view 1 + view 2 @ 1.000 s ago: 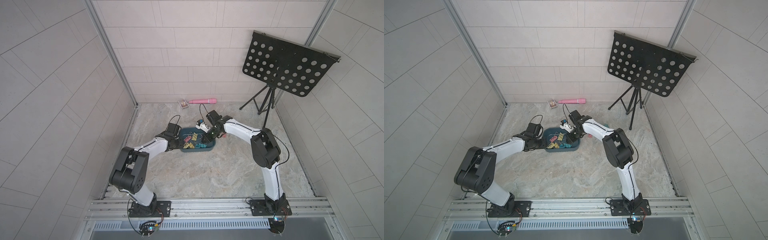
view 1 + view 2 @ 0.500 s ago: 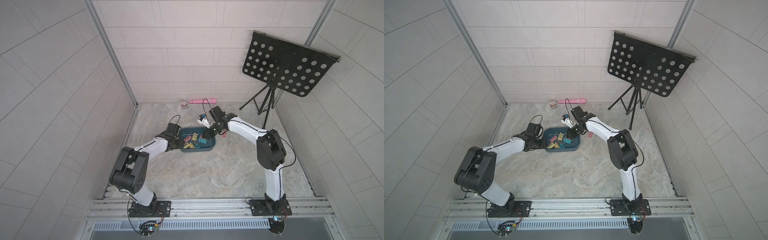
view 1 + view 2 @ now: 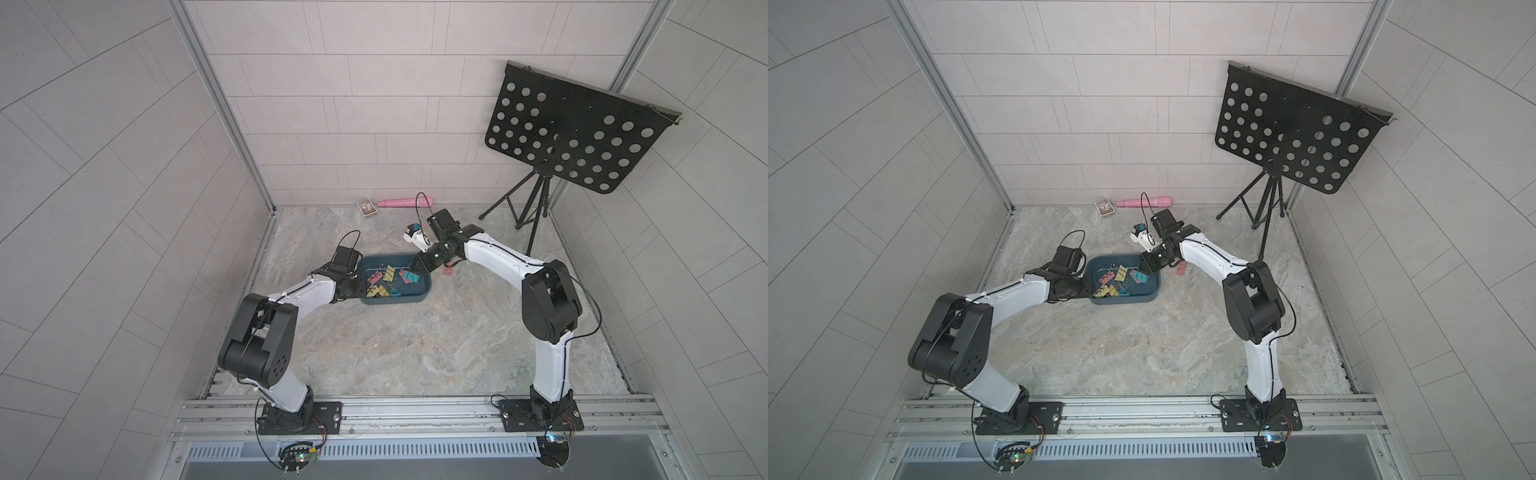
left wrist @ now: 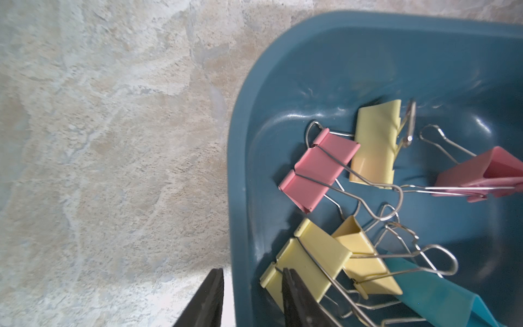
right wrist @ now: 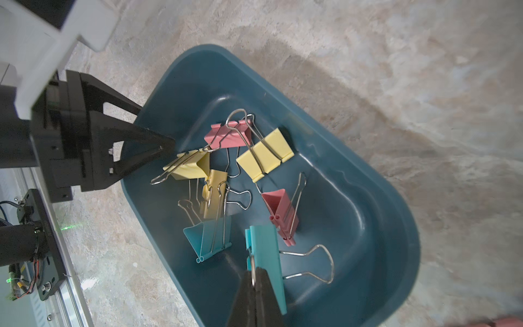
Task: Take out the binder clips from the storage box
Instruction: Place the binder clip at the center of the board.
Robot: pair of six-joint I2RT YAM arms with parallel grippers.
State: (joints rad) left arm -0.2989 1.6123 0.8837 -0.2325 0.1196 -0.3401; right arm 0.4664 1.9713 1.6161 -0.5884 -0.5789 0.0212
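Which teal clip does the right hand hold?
The teal clip beside the pink clip, its handle pinched in the right hand; the other teal clip in the box lies free.

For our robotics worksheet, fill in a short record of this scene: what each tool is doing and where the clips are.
left tool: closed on the box rim, one finger inside, one outside
right tool: shut on a teal clip, inside the box
clips in box: seven visible, held one included
clips out: one pink clip and one teal clip on the table
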